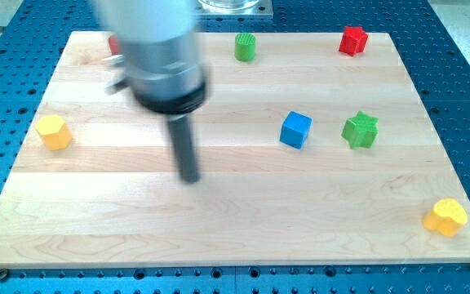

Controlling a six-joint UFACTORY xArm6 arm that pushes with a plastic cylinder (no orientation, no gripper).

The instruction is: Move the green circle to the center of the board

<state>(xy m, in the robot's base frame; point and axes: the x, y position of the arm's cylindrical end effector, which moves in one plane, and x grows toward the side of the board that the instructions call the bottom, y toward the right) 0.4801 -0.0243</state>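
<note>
The green circle (245,46) is a small green cylinder near the view's top edge of the wooden board (219,229), a little right of the middle. My tip (189,178) rests on the board left of centre, far below and to the left of the green circle. The rod looks blurred. The arm's grey body covers the board's top left.
A blue cube (295,130) and a green star (360,130) lie right of centre. A red block (352,40) sits at the top right. A yellow hexagon (54,131) is at the left edge, a yellow block (445,217) at the bottom right. A red block (115,45) peeks out behind the arm.
</note>
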